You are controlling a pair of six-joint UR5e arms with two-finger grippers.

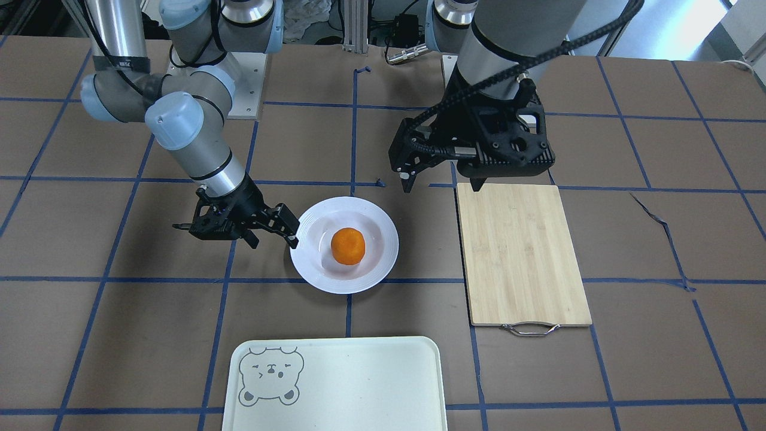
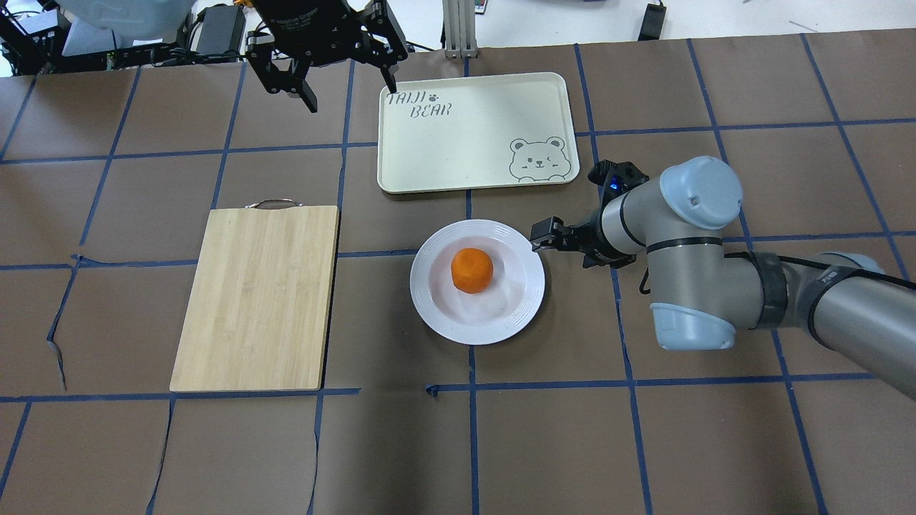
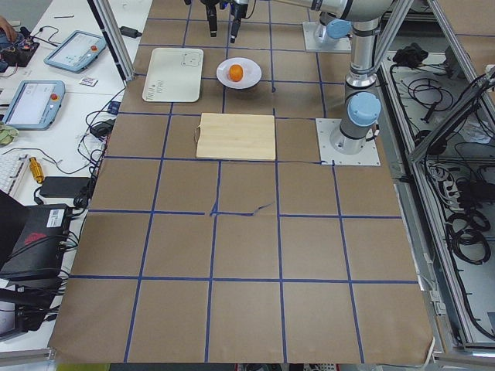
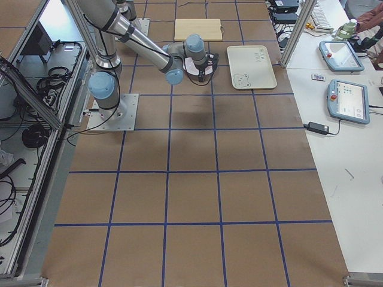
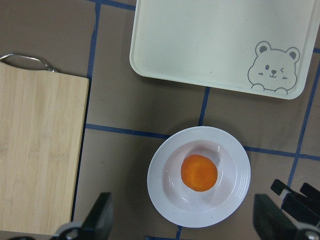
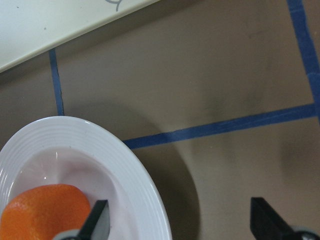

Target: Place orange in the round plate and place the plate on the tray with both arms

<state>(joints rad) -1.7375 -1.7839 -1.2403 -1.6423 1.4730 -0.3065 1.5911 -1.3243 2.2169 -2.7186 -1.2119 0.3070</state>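
From the front-facing camera the tray (image 1: 359,383) lies nearest, cut off at the frame's edge, with its bear face in one corner. The overhead view shows the whole tray, with lettering at its other end. Just beyond the tray and apart from it, the round plate (image 1: 383,239) sits flat on the table (image 1: 119,335), and the orange (image 1: 347,246) rests in its sunken centre. A bamboo cutting board (image 1: 523,257) lies beside the plate without touching it. The right gripper (image 1: 274,242) is low at the plate's edge with its jaws apart. The outside views leave the fit unclear, but the right wrist camera shows one finger (image 6: 97,217) over the plate next to the orange and the other finger (image 6: 267,217) over bare table outside the rim. I cannot tell whether either touches the plate. Farther back the left gripper (image 1: 441,182) hangs high, jaws spread wide and empty; its wrist camera looks down on plate, orange and tray, all well below it
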